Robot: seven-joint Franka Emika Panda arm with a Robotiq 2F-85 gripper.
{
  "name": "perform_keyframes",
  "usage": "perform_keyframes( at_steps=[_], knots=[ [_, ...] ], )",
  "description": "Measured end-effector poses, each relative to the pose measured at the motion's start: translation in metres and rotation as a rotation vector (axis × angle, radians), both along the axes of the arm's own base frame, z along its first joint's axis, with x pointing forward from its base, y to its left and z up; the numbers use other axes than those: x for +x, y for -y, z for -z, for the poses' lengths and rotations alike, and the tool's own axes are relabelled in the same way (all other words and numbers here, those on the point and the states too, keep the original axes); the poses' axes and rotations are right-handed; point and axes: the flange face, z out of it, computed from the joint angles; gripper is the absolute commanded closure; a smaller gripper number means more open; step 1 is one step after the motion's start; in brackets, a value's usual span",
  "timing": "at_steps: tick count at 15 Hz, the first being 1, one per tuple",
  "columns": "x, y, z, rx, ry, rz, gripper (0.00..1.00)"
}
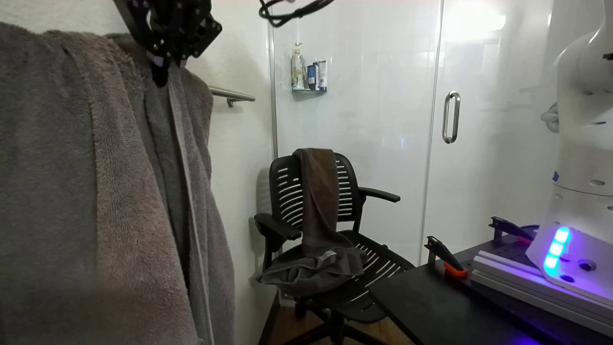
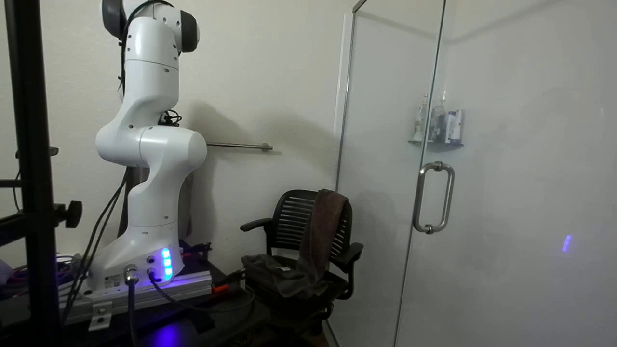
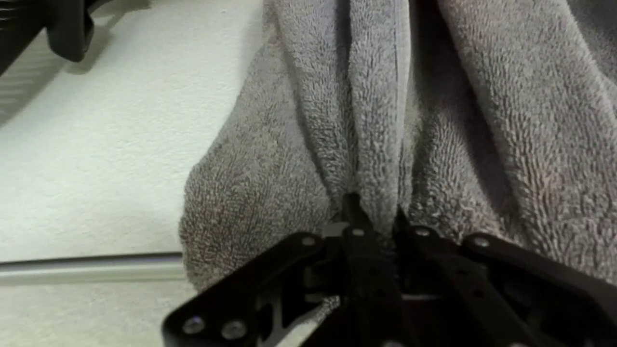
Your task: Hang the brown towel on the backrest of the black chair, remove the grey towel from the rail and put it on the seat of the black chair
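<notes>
The brown towel (image 1: pixel 320 191) hangs over the backrest (image 1: pixel 286 191) of the black chair in both exterior views (image 2: pixel 323 226). Its lower end reaches the seat (image 1: pixel 383 268). The grey towel (image 1: pixel 119 182) hangs from the rail (image 1: pixel 232 94) on the white wall; it fills much of the wrist view (image 3: pixel 250 197). My gripper (image 3: pixel 376 209) is shut on a fold of the grey towel near the rail, fingers pointing down in an exterior view (image 1: pixel 168 72). The rail also shows in the wrist view (image 3: pixel 91 268). In an exterior view the arm hides most of the grey towel.
A small dark grey rumpled cloth (image 1: pixel 316 273) lies on the seat, touching the brown towel's lower end. A black table (image 1: pixel 431 302) with clamps (image 1: pixel 445 254) stands close to the chair. A glass shower door with a handle (image 1: pixel 451 117) is behind. An armrest (image 1: pixel 278 226) is near the wall.
</notes>
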Motion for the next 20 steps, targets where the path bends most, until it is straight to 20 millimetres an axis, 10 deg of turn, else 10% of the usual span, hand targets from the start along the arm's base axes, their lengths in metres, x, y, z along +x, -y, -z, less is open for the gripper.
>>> perform_keyframes(
  at_steps=[7, 14, 16, 17, 20],
  knots=[
    [-0.102, 0.038, -0.124, 0.025, 0.176, 0.287, 0.97],
    [-0.231, 0.127, -0.229, 0.130, 0.356, 0.557, 0.89],
    [-0.234, 0.130, -0.230, 0.133, 0.369, 0.567, 0.89],
    [-0.230, 0.129, -0.229, 0.128, 0.368, 0.575, 0.64],
    [-0.218, 0.128, -0.228, 0.127, 0.331, 0.610, 0.48]
  ],
)
